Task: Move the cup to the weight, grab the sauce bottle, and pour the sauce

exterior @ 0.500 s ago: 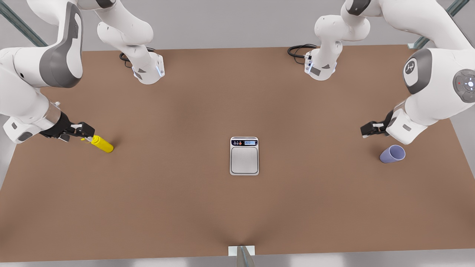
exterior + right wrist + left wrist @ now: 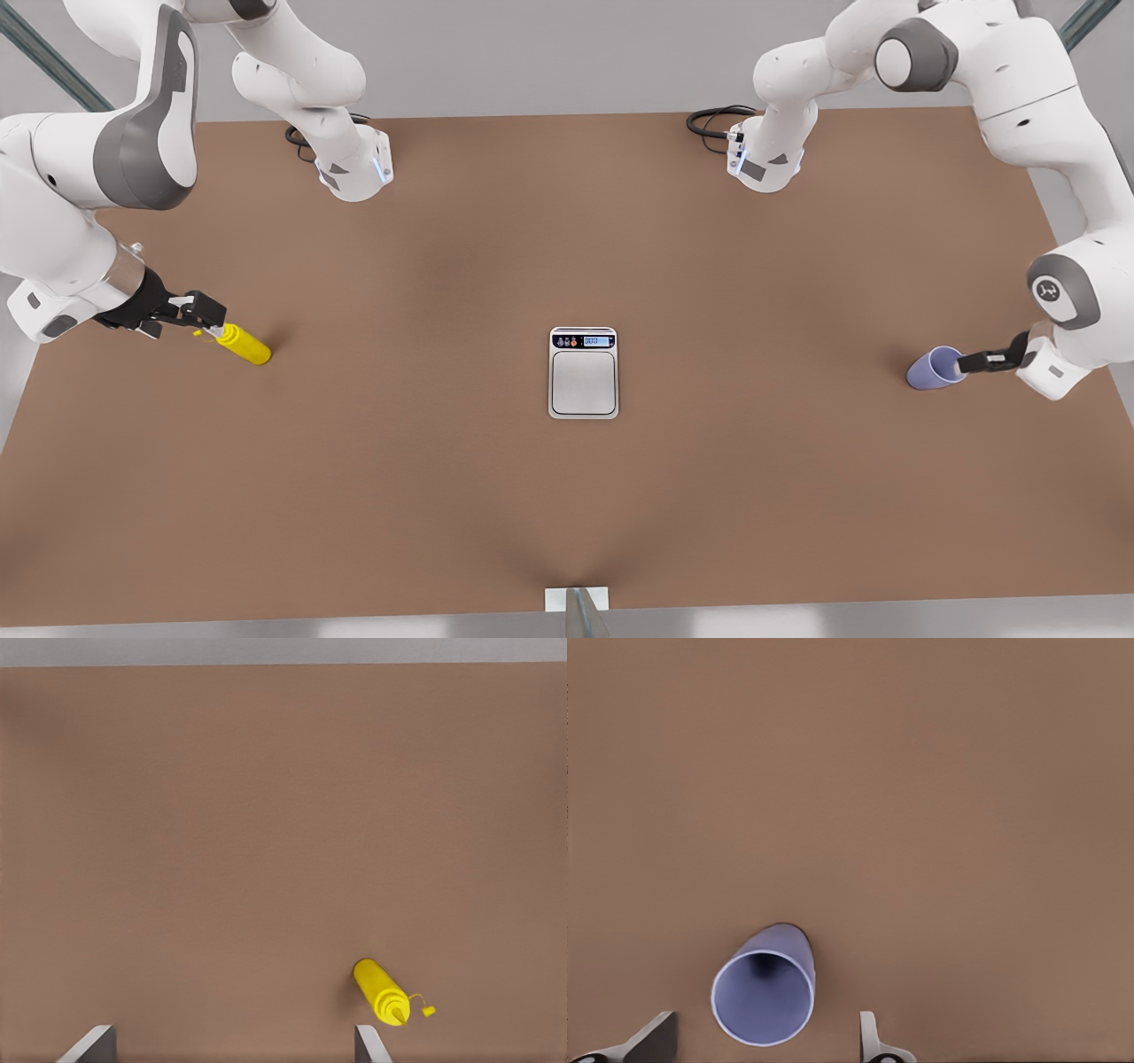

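Beside the cup [image 2: 935, 369], well apart from the weight [image 2: 583, 372], we hang our spread left gripper [image 2: 971, 362]; our right gripper [image 2: 202, 320], also spread, waits by the bottle [image 2: 243, 345].

I count one cup [image 2: 935, 369], lavender-blue. One sauce bottle [image 2: 243, 346], yellow. One weight [image 2: 583, 373], a silver scale with one square plate and one display strip. From my station I see two arms, each ending in one tool: the left tool [image 2: 966, 362] and the right tool [image 2: 211, 315], so two tools, each showing two fingers in its own wrist view. One brown table [image 2: 567, 496] carries it all, and two black cable loops lie by the arm bases.
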You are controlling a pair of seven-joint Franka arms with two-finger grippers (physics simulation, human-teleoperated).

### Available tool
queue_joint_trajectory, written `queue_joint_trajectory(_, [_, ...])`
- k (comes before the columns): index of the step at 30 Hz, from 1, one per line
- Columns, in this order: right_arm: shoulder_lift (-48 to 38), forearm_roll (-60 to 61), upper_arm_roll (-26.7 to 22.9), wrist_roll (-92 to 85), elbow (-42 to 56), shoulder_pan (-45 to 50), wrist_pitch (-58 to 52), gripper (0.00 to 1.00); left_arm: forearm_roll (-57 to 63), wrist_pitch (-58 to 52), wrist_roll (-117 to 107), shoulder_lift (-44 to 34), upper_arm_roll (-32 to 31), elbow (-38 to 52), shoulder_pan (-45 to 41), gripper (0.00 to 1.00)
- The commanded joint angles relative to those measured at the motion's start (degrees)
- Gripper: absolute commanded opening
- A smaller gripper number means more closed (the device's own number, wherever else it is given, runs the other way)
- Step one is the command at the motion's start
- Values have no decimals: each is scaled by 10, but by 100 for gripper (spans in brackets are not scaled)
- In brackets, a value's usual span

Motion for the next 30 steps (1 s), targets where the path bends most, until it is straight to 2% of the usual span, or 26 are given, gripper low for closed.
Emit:
queue_joint_trajectory(1, [0,0,0,0,0,-1,0,100,0,0,3,0,0,-1,0,100])
queue_joint_trajectory(7, [0,0,0,0,0,-1,0,100,1,33,2,24,1,-16,8,100])
queue_joint_trajectory(12, [0,0,0,0,0,-1,0,100,4,85,2,63,1,-15,54,100])
queue_joint_trajectory(28, [0,0,0,3,0,0,-5,100,-1,100,43,113,0,-22,62,100])
queue_joint_trajectory(29, [1,0,0,3,0,0,-5,100,-2,103,38,113,-1,-22,62,58])
queue_joint_trajectory(30, [1,1,0,3,0,0,-5,100,-2,97,37,113,-2,-22,62,46])
